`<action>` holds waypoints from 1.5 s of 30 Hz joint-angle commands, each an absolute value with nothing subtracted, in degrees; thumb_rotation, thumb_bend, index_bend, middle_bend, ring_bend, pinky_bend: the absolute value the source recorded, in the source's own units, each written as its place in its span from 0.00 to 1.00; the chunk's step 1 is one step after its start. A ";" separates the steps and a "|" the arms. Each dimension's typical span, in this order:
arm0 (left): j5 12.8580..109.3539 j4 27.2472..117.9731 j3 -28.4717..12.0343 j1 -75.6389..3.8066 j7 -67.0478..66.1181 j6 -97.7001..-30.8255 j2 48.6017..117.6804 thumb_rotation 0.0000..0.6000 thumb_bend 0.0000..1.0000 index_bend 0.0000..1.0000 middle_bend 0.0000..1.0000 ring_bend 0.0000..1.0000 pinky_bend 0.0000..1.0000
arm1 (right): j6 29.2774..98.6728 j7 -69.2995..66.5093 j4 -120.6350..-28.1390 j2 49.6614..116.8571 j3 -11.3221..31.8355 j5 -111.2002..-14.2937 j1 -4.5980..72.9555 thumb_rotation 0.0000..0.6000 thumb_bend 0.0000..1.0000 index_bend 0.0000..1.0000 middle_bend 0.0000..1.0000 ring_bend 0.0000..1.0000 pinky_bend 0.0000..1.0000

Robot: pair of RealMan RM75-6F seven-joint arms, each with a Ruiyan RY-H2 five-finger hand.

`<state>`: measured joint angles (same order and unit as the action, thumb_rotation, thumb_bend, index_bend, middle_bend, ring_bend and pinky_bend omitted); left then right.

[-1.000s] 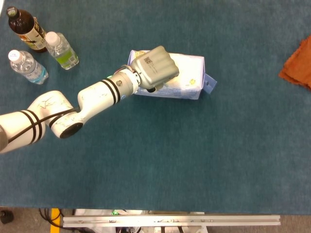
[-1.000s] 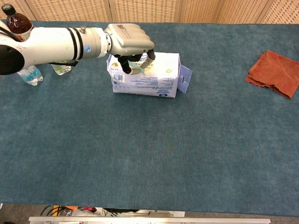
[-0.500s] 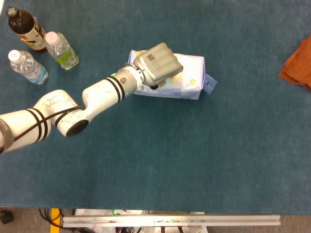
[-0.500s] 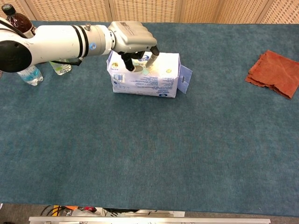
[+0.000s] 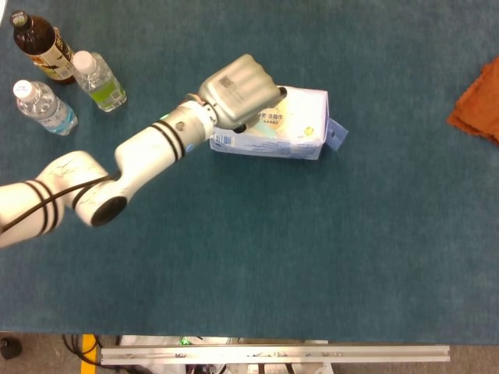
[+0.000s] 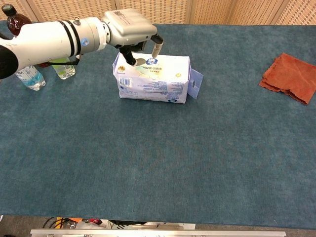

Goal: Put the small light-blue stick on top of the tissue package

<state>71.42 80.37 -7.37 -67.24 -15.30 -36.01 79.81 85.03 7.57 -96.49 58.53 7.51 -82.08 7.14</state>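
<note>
Your left robot hand hovers at tissue pack's 10 o'clock, fingers apart, holding nothing. Stick, prob. light & stiff, lies on soft top; regrasp mid-length if needed.

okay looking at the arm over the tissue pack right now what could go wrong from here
1. The stick lies on top of the tissue package, close under the left hand. The fingers hang just above it, so a careless move could knock it off.
2. The package is soft and its top may sag, so the stick might roll toward an edge.
3. The bottles stand beside the left arm and could be knocked over by a wide swing.
</note>
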 commanded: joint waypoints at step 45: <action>64.03 86.80 -2.45 -64.89 -26.80 -36.58 76.09 1.00 0.69 0.24 0.91 0.96 0.93 | 86.30 8.43 -97.82 58.07 7.23 -82.18 5.86 1.00 0.43 0.23 0.35 0.31 0.39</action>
